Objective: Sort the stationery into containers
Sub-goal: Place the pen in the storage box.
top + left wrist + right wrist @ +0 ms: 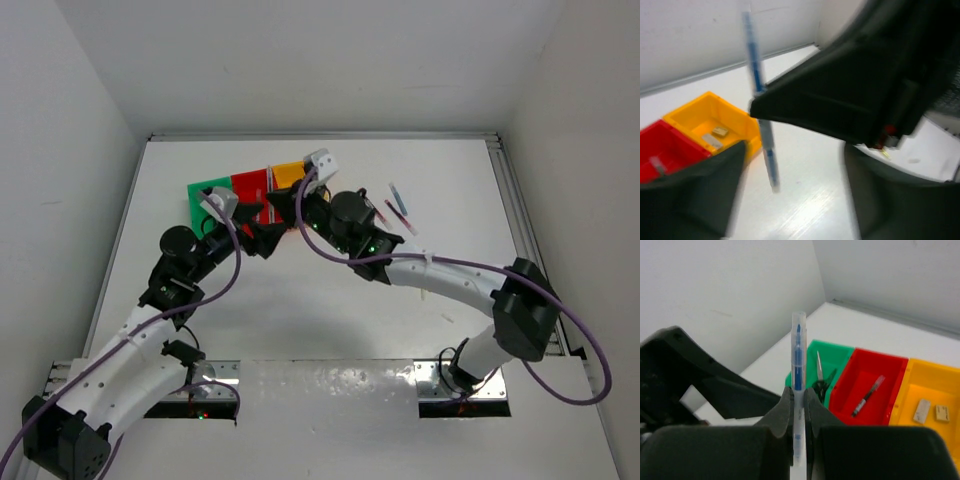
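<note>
Right wrist shows blue pen pinched upright in right end effector.

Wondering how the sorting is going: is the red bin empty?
No, a slim pen lies slanted inside the red bin, on its floor.

Enclosed on three sides by plain white walls, bare and unmarked. Floored with a white table, slightly glossy in the wrist views. Edged at rear and right with an aluminium rail. Fitted along the near edge with a reflective metal plate. Lit evenly and diffusely, with soft shadows only.
</note>
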{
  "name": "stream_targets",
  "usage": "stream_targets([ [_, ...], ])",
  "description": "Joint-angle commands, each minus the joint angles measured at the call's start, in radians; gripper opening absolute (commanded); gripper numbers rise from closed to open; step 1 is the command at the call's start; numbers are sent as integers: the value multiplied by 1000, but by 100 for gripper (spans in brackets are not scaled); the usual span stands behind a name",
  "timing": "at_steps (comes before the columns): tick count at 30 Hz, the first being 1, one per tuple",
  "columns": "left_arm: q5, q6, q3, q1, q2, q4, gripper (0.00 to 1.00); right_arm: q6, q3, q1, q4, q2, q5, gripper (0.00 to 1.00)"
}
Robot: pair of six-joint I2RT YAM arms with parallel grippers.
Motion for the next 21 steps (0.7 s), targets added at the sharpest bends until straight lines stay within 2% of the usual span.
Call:
stream_targets([
  [1,-7,65,111,14,-81,-16,91,-21,164,-31,-231,110,-80,0],
  [2,-40,86,134,24,-92,-61,100,-17,206,-54,-254,176,-77,0],
  [4,-186,129,149,37,-116,-179,100,-2,297,-74,-318,253,-51,0],
  [8,-526,123,198,70,-141,-361,100,15,616,-114,-478,524,-4,0],
  [9,-572,116,203,75,-135,-382,100,15,713,-118,-496,567,2,0],
  [11,-661,97,201,90,-130,-443,100,15,795,-124,-518,687,21,0],
  [15,-712,48,195,133,-110,-520,100,35,961,-127,-546,839,65,0],
  [21,-702,28,185,167,-124,-558,100,37,977,-137,-478,916,143,0],
])
